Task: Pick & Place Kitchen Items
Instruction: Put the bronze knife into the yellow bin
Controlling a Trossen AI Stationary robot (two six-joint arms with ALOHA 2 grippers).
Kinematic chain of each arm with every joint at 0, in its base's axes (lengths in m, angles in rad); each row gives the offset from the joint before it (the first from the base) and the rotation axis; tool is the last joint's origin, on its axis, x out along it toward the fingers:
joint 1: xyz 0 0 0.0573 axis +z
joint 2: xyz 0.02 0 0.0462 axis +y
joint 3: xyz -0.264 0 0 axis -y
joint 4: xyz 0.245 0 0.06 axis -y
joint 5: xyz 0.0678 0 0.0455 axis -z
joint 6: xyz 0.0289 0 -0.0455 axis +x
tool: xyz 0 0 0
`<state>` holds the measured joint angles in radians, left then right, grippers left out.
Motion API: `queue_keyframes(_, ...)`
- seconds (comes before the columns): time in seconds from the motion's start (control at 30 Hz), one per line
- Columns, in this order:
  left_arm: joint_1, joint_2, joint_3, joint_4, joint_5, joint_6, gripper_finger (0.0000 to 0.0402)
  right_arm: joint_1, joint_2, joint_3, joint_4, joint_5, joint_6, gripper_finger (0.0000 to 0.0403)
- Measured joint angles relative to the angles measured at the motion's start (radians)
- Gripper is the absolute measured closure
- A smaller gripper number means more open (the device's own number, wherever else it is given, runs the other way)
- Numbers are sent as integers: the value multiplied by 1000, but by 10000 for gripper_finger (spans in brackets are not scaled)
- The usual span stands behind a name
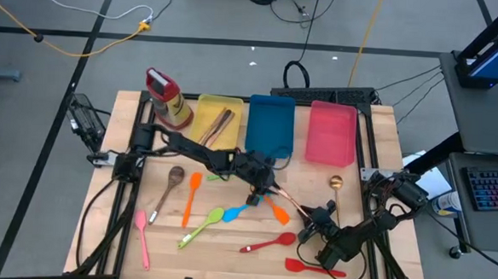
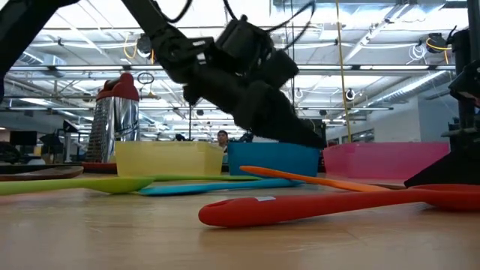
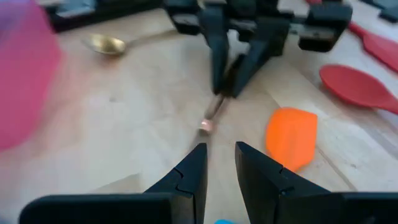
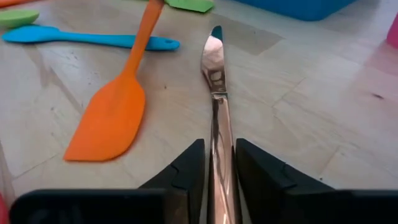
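A slim rose-gold metal knife (image 4: 214, 62) lies between my two grippers near the table's middle (image 1: 287, 201). My right gripper (image 4: 217, 162) is shut on it. My left gripper (image 3: 222, 155) stands just beyond the knife's tip (image 3: 205, 124), its fingers a narrow gap apart with nothing between them. An orange spatula (image 4: 109, 118) and a blue spoon (image 4: 87, 38) lie flat on the table beside the knife. Wooden utensils (image 1: 218, 125) lie in the yellow tray. My right gripper pinches the knife's handle (image 4: 219, 140) between its two fingers, which lie along the knife. The fingers (image 3: 217, 62) slant down from the table's right. The blade (image 4: 213, 53) points away toward my left gripper. Whether the tip rests on the table I cannot tell.
Yellow (image 1: 206, 103), blue (image 1: 271, 124) and pink (image 1: 330, 131) trays stand at the back, with a red-topped box grater to their left. Green (image 1: 206, 223), pink (image 1: 144, 236), red (image 1: 269, 243), wooden (image 1: 170, 187) and gold (image 1: 334, 188) spoons, a second orange spatula (image 1: 192, 196) and a red spatula (image 1: 311, 267) lie about.
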<state>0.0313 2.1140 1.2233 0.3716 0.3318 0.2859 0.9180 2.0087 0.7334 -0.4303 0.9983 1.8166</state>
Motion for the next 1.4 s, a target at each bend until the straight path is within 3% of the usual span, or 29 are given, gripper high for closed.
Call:
queue_keyframes(0.3,-7,105,174,-105,34,-16,307,0,0,0,-1,1,4,357)
queue_keyframes(0.47,-7,109,235,-182,34,52,247,0,0,0,0,1,4,349)
queue_keyframes(0.7,-17,132,238,-163,33,53,169,-1,0,0,5,12,33,354)
queue_keyframes(0.97,-49,234,237,-43,-72,42,163,0,1,0,21,37,79,353)
queue_keyframes(1.23,-40,239,237,-35,-59,-2,163,0,1,0,50,71,62,353)
queue_keyframes(1.4,-24,239,237,-50,16,0,163,-5,2,0,58,87,22,354)
